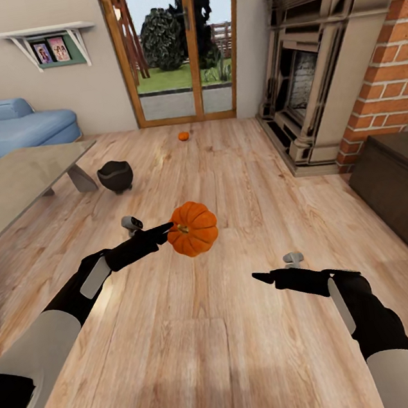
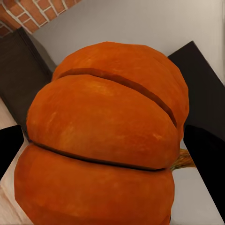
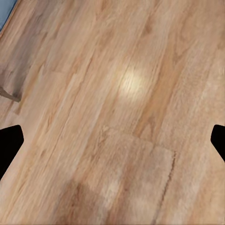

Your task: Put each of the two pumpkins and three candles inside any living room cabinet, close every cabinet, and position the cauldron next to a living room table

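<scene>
My left gripper is shut on a bright-orange ribbed pumpkin, held above the wood floor in mid-room. In the left wrist view that pumpkin sits between the dark fingers. A second small pumpkin lies on the floor near the glass door. The black cauldron stands on the floor beside the low grey table. The dark-brown cabinet is at the right, below the brick wall. My right gripper is open and empty over bare floor, its fingers wide apart. The candles are out of view.
A blue sofa stands behind the table at the left. A stone fireplace with a brick surround fills the right wall. A wooden-framed glass door is straight ahead. Open wood floor lies between.
</scene>
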Robot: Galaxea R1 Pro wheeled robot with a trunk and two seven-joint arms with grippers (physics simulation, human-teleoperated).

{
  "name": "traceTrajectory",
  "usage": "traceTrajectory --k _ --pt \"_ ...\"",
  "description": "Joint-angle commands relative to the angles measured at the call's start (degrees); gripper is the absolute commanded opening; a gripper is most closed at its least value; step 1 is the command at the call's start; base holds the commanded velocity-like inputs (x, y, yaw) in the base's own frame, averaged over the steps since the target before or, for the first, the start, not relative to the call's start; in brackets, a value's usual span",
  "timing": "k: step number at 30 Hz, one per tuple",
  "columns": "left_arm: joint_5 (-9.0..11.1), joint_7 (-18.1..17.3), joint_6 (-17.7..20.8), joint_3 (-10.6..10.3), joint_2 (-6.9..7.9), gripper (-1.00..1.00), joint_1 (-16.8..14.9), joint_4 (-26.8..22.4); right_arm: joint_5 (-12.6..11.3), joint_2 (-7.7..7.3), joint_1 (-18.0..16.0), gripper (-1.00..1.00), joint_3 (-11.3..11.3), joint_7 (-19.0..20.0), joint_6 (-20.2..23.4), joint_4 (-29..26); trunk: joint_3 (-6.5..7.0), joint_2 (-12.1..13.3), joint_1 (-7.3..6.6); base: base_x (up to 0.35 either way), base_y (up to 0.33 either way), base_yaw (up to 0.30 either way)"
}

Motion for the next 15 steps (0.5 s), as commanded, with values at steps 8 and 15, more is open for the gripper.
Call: traceTrajectory --k 8,15 --pt "-0.1 0.2 -0.2 0.0 -1.25 -1.0 0.0 0.0 0.0 0.0 0.0 1.0 0.3 0.0 0.0 0.0 1.78 0.1 -0.2 0.0 0.0 0.0" --pt "-0.1 0.2 -0.2 0.0 -1.45 -1.0 0.0 0.0 0.0 0.0 0.0 1.0 0.9 0.0 0.0 0.0 3.33 0.2 -0.38 0.0 0.0 0.0"
